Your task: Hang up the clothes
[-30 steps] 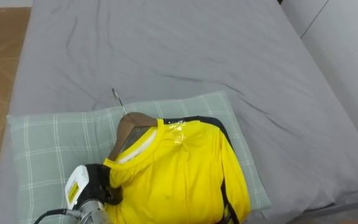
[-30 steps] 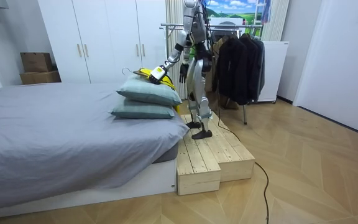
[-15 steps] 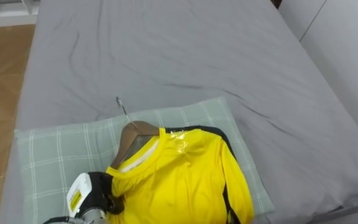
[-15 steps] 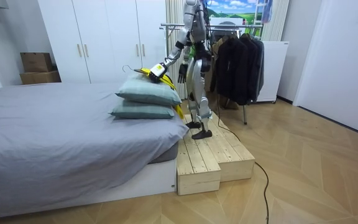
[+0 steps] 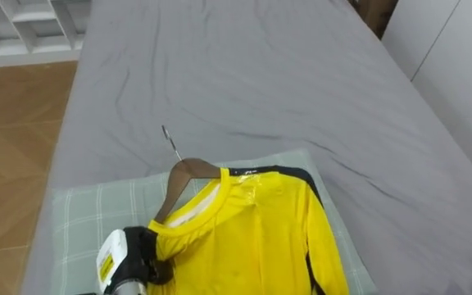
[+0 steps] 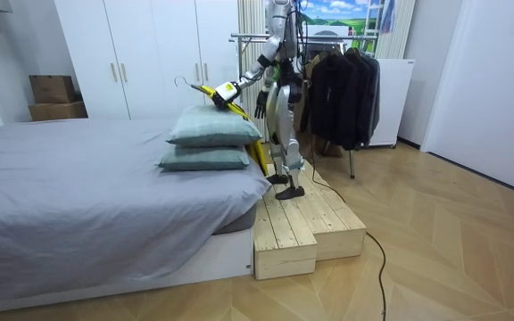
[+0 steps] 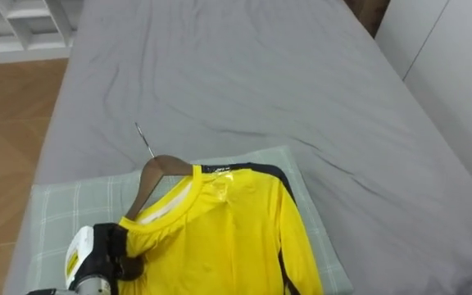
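The left hand (image 5: pixel 142 256) is clamped on one shoulder of the wooden hanger (image 5: pixel 183 174) through the collar of the yellow shirt (image 5: pixel 252 238) that it carries — hook pointing away over the grey bed (image 5: pixel 244 74). The shirt is held just above the checked pillow (image 5: pixel 80 221), its lower part draping over the pillow's edge. The robot stands on a wooden platform (image 6: pixel 297 227) beside the bed, right hand (image 6: pixel 261 104) by its hip.
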`<state>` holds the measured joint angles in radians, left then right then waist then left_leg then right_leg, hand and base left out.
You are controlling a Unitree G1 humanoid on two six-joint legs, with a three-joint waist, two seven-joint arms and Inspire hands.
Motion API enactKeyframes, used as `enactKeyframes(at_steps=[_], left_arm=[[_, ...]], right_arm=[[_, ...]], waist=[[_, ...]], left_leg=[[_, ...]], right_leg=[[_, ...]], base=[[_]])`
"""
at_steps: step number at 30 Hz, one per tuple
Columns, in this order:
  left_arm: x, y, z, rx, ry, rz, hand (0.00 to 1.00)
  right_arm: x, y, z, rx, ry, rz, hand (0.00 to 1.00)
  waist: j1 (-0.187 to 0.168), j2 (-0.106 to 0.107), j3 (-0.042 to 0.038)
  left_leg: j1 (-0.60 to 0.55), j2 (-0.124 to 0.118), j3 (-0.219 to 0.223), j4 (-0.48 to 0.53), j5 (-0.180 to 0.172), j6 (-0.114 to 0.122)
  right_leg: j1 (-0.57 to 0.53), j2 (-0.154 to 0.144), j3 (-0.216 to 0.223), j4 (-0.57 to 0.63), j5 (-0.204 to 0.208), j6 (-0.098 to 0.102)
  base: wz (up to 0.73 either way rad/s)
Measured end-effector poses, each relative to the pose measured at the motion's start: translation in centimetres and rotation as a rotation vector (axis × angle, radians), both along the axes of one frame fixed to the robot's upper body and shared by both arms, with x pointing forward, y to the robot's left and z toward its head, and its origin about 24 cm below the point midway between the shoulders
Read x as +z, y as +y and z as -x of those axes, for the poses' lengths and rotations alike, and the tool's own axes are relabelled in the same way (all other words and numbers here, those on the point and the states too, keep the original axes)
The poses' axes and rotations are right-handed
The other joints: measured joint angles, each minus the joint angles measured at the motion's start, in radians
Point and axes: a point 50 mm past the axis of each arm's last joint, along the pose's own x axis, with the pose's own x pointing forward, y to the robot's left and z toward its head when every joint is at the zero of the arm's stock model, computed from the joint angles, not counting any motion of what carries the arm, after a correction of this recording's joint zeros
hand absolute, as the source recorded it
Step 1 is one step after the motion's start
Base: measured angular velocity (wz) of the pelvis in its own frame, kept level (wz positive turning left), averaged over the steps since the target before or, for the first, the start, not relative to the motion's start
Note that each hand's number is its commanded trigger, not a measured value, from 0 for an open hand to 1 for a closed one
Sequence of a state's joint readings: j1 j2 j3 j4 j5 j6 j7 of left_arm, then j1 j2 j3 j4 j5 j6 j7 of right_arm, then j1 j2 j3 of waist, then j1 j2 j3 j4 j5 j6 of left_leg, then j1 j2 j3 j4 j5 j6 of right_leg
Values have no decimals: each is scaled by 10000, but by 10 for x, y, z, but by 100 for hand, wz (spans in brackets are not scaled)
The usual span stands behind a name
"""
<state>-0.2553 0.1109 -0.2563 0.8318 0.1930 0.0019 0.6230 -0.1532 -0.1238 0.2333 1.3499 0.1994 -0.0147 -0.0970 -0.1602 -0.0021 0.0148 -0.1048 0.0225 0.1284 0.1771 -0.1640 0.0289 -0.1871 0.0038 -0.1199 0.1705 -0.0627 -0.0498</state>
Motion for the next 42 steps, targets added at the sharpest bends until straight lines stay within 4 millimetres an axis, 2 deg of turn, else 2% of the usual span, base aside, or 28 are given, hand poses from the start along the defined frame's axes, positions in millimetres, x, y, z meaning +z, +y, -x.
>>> enactKeyframes(at_steps=[3,6,14,19,22,24,29,32,34,38,42], left_arm=[[18,-4,-9,-279,-993,-7,100],[26,1,-9,-315,-1414,-205,100],[38,-5,-3,-963,-2145,-694,100],[68,-8,-11,-1248,-3736,-582,100],[89,-11,-14,-1459,-4952,-345,100],[96,-11,-12,-1459,-5346,-338,100],[100,-12,-6,-1381,-5692,-278,100],[100,-13,-5,-1408,-5695,-277,100],[100,-13,-5,-1398,-5735,-284,100],[101,-14,-5,-1446,-5879,-250,100],[100,-13,-4,-1434,-5821,-248,100]], right_arm=[[-2,-2,9,-191,114,84,0],[-3,-4,14,-272,80,117,0],[-6,-7,29,-790,224,164,0],[-7,-8,38,-868,366,174,0],[-9,-9,45,-1057,481,126,0],[-9,-9,46,-1109,494,112,0],[-10,-10,52,-1233,622,131,0],[-10,-10,52,-1246,630,148,0],[-10,-10,52,-1252,631,184,0],[-9,-10,52,-1250,631,203,0],[-10,-10,52,-1255,643,195,0]], waist=[[41,54,6],[46,89,0],[40,95,-7],[46,119,-31],[42,139,-91],[36,152,-108],[34,183,-177],[25,181,-176],[25,177,-169],[35,155,-85],[36,156,-75]], left_leg=[[307,4,-14,-35,0,0],[627,5,-15,-146,-11,-13],[972,-24,-125,-174,-35,-48],[1435,-24,-185,-275,-62,-92],[1771,-13,-151,-347,-92,-124],[1875,3,-102,-377,-104,-140],[2053,25,-22,-434,-113,-155],[2066,22,-18,-432,-113,-155],[2097,20,-11,-434,-113,-155],[2210,25,20,-482,-138,-161],[2227,47,95,-482,-192,-166]], right_leg=[[302,-13,-40,-14,-18,8],[583,-13,-100,-29,-91,24],[953,25,-67,-58,-143,18],[1451,83,-46,-204,-191,26],[1739,153,25,-198,-272,27],[1803,158,91,-195,-276,22],[1931,181,140,-190,-282,2],[1938,177,143,-181,-278,0],[1963,176,150,-184,-279,0],[2044,200,202,-198,-299,12],[2040,297,301,-215,-299,13]], base=[[3],[1],[3],[2],[0],[-8],[-4],[0],[0],[0],[-6]])
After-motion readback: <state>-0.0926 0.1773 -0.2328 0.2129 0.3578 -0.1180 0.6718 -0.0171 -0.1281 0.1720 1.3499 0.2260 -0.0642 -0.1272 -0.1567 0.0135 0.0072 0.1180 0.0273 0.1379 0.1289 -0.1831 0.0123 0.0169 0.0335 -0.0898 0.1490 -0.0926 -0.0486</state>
